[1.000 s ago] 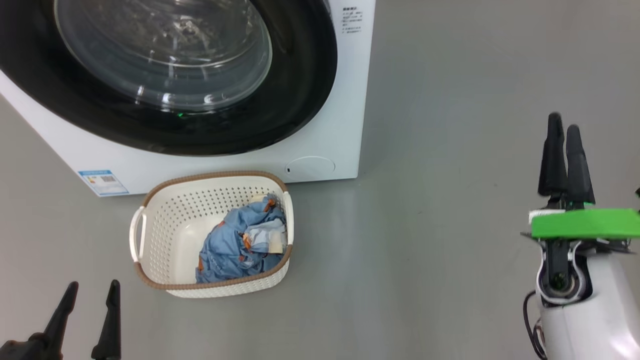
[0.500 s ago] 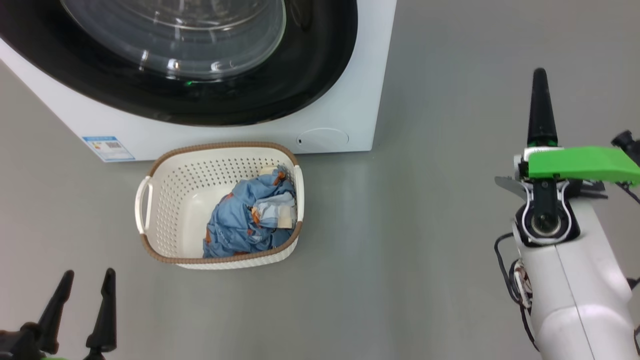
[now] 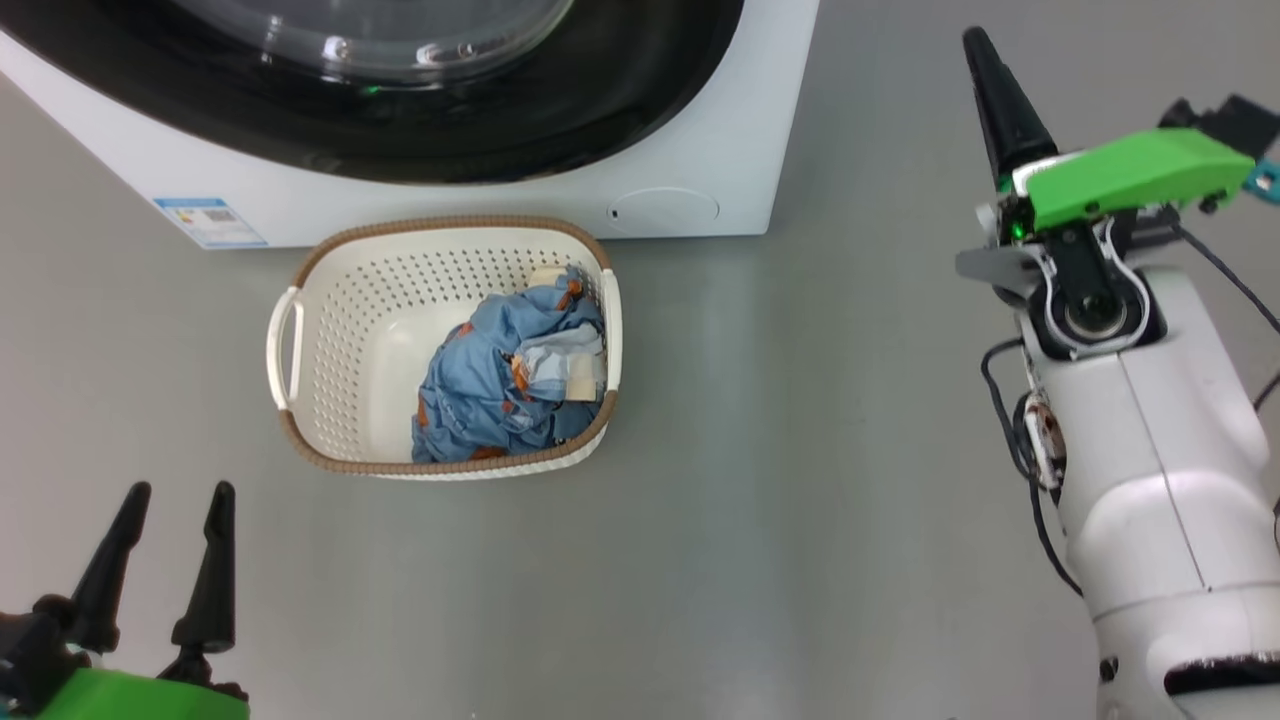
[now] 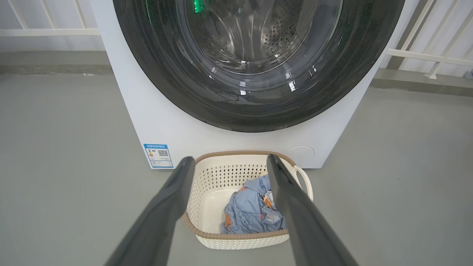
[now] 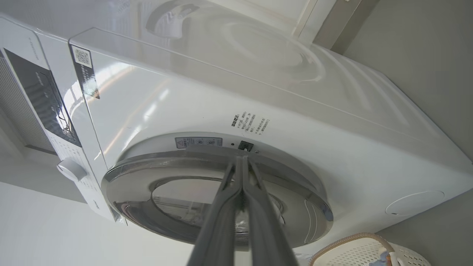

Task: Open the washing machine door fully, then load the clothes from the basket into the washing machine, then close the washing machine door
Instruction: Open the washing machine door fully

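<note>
washing machine (image 3: 480, 205): white front-loader on the grey floor (image 3: 800, 450), at the top of the head view. Blue energy sticker (image 3: 210, 222) at its lower left corner, round filter cap (image 3: 664, 208) at its lower right.
washing machine door (image 3: 600, 110): slightly ajar, with the glossy black rim standing off the front. Through the glass, the left wrist view shows the perforated steel drum (image 4: 273, 37).
basket (image 3: 440, 222): cream, perforated, brown woven-look rim. Stands on the floor just in front of the machine, below the door, between sticker and cap. Whether it touches the machine, cannot tell.
clothes (image 3: 500, 385): light blue bundle with orange-brown prints and a pale patch. Lies inside the basket, bunched against its right-hand end; the left half shows the cream basket floor.
left hand (image 3: 178, 490): low at the lower left of the head view, near the basket's front left corner but apart from it. Two dark fingers spread wide, nothing between them. Its wrist view looks between the fingers at basket and door.
right hand (image 3: 980, 45): raised at the upper right of the head view, off to the right of the machine. Fingers pressed together, closed on nothing; green housing (image 3: 1120, 175) behind them.
right wrist view: the closed fingers point at the door's chrome edge, tips near a small black latch square (image 5: 245, 145). Contact cannot be told. Control panel (image 5: 44, 99) and white dial (image 5: 71, 170) sit on the far side.
</note>
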`<state>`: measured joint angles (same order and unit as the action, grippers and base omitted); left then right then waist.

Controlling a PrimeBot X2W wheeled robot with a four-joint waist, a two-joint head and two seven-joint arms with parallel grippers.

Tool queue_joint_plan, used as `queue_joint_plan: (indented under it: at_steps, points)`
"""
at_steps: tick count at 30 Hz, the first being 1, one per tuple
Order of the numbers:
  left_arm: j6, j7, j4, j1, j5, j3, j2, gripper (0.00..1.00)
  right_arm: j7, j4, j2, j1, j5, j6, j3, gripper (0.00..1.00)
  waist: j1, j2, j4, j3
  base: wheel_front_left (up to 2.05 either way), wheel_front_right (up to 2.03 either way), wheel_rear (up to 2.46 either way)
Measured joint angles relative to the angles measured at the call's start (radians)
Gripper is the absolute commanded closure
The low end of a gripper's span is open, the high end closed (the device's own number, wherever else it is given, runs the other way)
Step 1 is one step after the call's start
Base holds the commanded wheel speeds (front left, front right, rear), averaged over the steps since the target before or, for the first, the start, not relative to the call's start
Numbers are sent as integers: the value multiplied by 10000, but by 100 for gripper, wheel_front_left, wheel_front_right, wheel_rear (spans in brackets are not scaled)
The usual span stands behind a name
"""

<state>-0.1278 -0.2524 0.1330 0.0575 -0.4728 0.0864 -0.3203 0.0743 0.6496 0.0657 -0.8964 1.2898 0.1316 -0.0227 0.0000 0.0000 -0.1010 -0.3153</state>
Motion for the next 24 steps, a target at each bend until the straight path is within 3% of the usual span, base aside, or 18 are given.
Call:
queue_joint_plan:
  at_steps: [14,24]
  points:
    - [0,0,-301,593,-236,238,-198,0,1831,1733,35,-2718,-48,-2,-288,100,0,0,-262,-886,0,0,0]
    - [0,0,-514,997,-470,451,-226,0,2015,3618,77,-5262,-708,-27,-527,100,0,0,-520,-1555,0,0,0]
